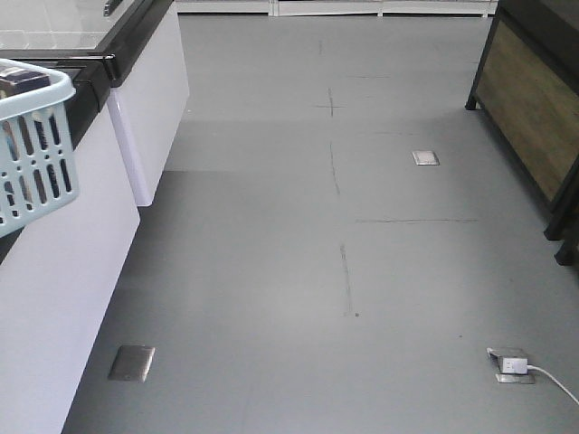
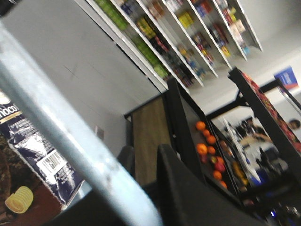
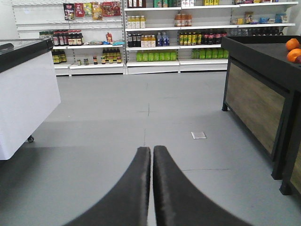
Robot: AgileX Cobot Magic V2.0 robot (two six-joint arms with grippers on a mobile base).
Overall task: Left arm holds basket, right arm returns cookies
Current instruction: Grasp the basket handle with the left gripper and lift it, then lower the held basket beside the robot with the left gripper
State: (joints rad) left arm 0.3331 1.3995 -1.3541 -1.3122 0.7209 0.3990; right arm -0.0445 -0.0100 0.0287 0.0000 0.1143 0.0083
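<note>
A grey floor (image 1: 271, 271) is stretching through a shop aisle, scored by thin seams and carrying three metal outlet plates. The plate at the near right (image 1: 512, 365) is holding a white plug with a cable trailing off. A white chest cabinet (image 1: 54, 298) with a black top rim is running along the left, and a dark wood-panelled stand (image 1: 529, 99) is standing on the right. The right wrist view is showing oranges (image 3: 292, 49) lying on top of that stand. Across the far wall, white shelves (image 3: 160, 40) are carrying rows of bottles and packets. The basket (image 1: 36, 145) is showing at the left edge of the front view, tilted slightly against the cabinet's black rim; whether it is touching the cabinet cannot be told. Inside it, the cookies (image 2: 33, 150) are lying beneath a pale blue bar of the basket, with the barcode facing up. The left fingers (image 2: 188, 193) are sitting on either side of that bar, clamping the basket. The right fingers (image 3: 136, 188) are pressing together with only a thin slit between them, gripping nothing, high over the bare floor.
</note>
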